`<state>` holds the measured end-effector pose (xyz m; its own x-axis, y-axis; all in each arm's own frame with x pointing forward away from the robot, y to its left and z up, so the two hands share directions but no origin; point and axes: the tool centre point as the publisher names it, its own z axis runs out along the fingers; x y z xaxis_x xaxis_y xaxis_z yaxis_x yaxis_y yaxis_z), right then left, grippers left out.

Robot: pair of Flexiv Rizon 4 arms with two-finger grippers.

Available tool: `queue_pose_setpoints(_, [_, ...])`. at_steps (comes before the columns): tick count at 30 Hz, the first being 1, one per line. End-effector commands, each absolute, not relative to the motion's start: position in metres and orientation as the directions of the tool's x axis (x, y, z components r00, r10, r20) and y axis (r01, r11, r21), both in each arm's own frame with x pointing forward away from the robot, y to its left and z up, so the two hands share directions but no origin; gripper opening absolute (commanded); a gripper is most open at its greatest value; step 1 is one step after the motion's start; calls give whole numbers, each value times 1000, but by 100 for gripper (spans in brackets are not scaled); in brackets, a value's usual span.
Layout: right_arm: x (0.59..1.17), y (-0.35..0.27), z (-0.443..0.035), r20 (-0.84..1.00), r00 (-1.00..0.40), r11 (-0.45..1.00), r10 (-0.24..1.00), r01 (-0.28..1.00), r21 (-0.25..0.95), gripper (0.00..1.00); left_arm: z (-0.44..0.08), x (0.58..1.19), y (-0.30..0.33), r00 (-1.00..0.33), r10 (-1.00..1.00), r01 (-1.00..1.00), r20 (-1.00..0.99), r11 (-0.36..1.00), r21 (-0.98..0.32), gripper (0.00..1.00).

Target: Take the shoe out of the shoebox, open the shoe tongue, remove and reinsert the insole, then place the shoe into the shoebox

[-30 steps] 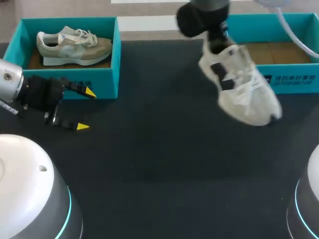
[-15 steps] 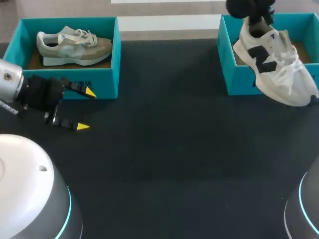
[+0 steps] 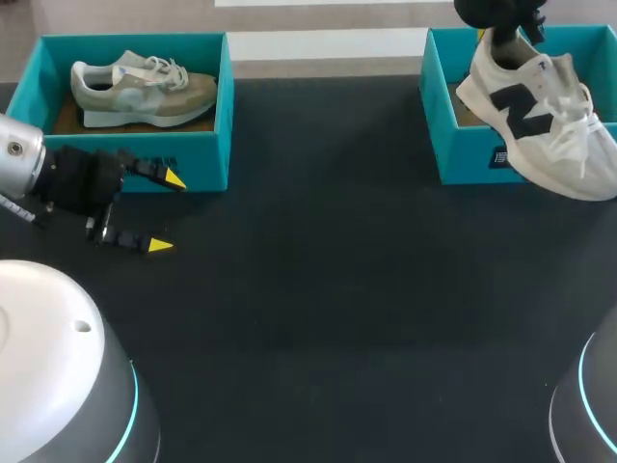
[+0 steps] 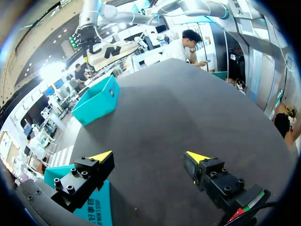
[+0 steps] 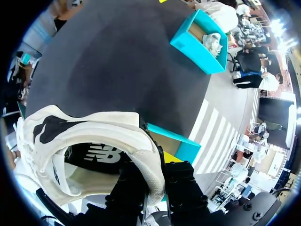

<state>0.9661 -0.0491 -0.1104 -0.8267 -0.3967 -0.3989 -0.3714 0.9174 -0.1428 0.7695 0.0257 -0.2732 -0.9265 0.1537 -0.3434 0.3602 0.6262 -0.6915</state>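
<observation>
1. The white shoe (image 3: 535, 121) is pinched at the heel collar by the right gripper (image 5: 153, 174) and held above the shoebox (image 3: 463, 159) at the tabletop's (image 3: 318, 289) far right corner, toe overhanging the front wall.
2. Left gripper (image 3: 166, 212) spread, empty.
3. Judged: final placing. Toe must be brought inside the walls, then lowered and released.

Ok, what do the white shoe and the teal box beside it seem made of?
The white shoe: probably soft textile upper, matte, with smoother dark overlays and a thick padded collar. The teal box: likely cardboard, matte, with thin flat walls, brown inside.
</observation>
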Motion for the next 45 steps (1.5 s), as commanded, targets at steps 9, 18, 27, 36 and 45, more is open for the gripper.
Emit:
queue_pose_setpoints(9, [1024, -150, -134, -363, -856, 928, -368, -316, -195, 0, -273, 769, 26, -927, 155, 360, -342, 628, -690, 100])
queue_pose_setpoints(18, [1046, -216, -155, -322, -909, 955, -267, -205, -213, 0, -273, 769, 26, -927, 155, 360, -342, 628, -690, 100])
queue_pose_setpoints(27, [1052, -275, -176, -305, -951, 976, -58, 11, -220, 0, -273, 769, 26, -927, 155, 360, -342, 628, -690, 100])
queue_pose_setpoints(36, [1048, -314, -183, -346, -913, 937, 215, 292, -190, 0, -273, 769, 26, -927, 155, 360, -342, 628, -690, 100])
queue_pose_setpoints(45, [1043, -325, -180, -398, -751, 790, 527, 605, -95, 0, -273, 769, 26, -927, 155, 360, -342, 628, -690, 100])
